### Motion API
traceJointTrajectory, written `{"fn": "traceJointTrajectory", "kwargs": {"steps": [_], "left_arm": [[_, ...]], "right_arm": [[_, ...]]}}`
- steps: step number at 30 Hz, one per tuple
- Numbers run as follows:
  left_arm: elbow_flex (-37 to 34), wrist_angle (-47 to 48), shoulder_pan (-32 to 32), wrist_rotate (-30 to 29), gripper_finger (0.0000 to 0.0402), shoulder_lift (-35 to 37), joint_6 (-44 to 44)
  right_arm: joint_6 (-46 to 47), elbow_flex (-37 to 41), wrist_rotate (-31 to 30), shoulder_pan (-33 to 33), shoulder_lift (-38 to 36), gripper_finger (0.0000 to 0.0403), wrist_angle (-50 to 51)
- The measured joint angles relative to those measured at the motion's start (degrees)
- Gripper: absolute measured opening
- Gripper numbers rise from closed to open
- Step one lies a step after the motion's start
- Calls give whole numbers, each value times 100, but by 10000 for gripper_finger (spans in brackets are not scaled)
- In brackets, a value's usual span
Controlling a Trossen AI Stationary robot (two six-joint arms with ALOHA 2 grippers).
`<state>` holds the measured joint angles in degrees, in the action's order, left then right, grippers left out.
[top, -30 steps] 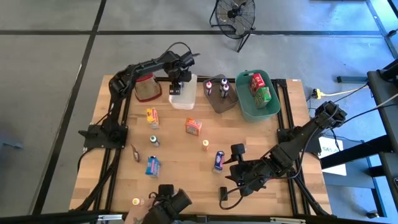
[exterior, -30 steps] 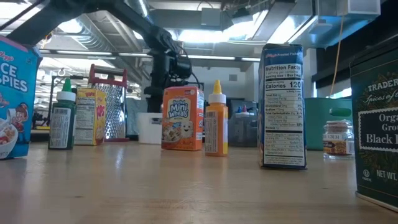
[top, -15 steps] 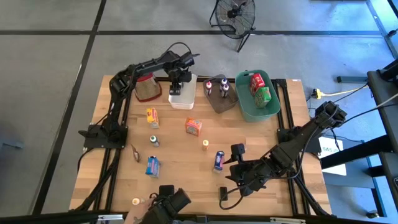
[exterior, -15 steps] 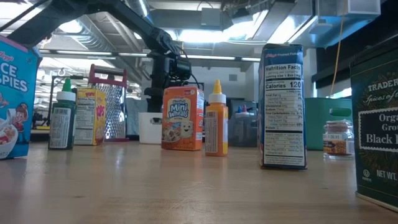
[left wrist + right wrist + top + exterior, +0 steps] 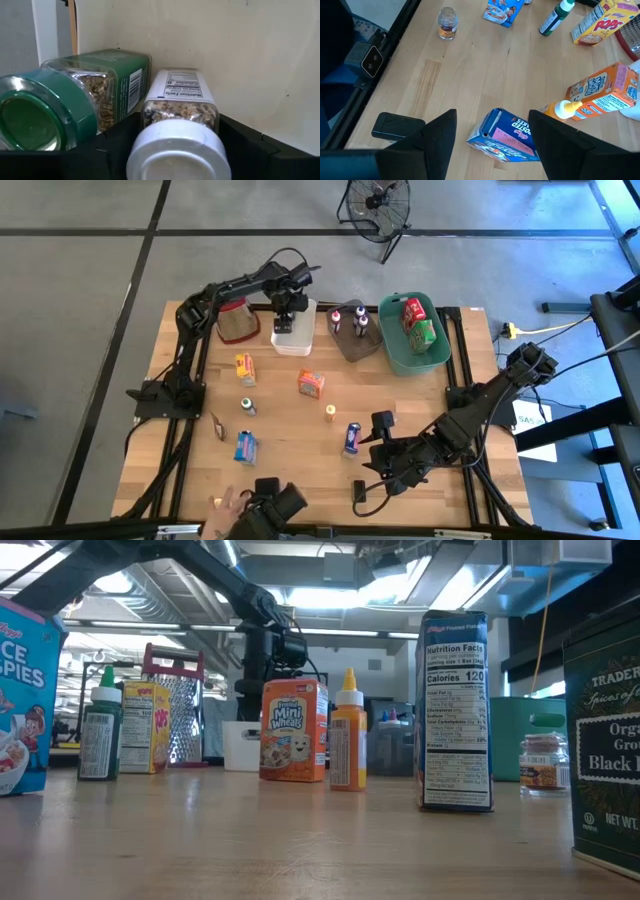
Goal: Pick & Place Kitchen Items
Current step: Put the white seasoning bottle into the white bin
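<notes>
- Several kitchen items remain loose on the tabletop (image 5: 290,435); the blue box (image 5: 506,136) sits under the right hand (image 5: 492,135), fingers apart, empty.
- Farther back, the left hand (image 5: 289,313) dips into the white bin (image 5: 293,340), jaws spread around the white-capped jar (image 5: 178,127) beside the green-capped jar (image 5: 75,105), apparently just released.
- The green bin (image 5: 405,355) already holds boxes.

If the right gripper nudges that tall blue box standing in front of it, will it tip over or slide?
The blue box stands upright on a narrow base and looks tall, so a high push probably tips it. It is likely light cardboard, so a low nudge from the right gripper may slide it.
</notes>
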<state>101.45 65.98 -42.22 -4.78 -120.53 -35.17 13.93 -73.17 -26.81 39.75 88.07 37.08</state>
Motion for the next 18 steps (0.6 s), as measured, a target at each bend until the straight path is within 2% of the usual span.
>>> {"fn": "traceJointTrajectory", "kwargs": {"steps": [7,11,15,18], "left_arm": [[2,101,36,-375,262,0,4],[7,220,122,-574,262,0,-335],[7,188,175,-991,262,0,-328],[7,186,177,-1083,261,25,-307]], "right_arm": [[0,0,-1,-1,0,250,0],[0,0,-2,0,0,250,0],[0,0,-4,-1,0,250,0],[-2,2,-7,-2,0,250,0]]}}
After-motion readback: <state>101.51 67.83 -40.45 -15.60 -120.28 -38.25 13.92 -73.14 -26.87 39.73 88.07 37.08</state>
